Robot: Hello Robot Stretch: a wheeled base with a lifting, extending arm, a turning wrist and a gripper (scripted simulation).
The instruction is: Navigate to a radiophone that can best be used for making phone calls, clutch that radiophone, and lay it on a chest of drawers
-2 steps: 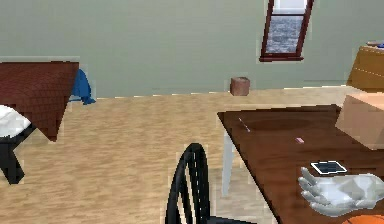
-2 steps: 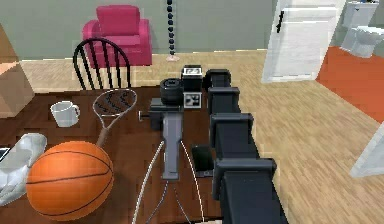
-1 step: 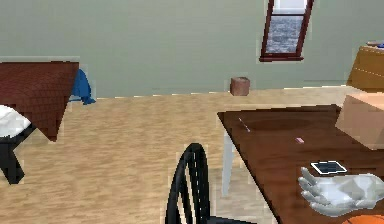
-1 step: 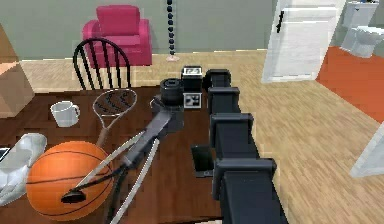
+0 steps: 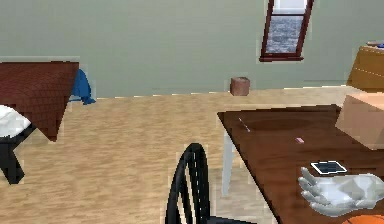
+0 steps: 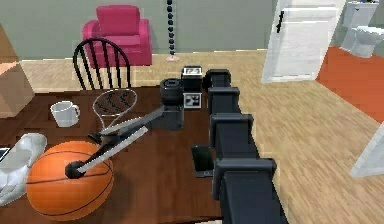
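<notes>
Forward view shows the radiophone (image 5: 328,167), a flat dark pale-rimmed slab; what the claw (image 6: 90,150) holds, unclear.

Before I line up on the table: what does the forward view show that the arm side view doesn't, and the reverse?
Forward view: a window and a wooden chest of drawers at the right edge. Arm side view: the end effector, a white mug and a pink armchair. Shared: the dark table, the cardboard box and the basketball.
</notes>
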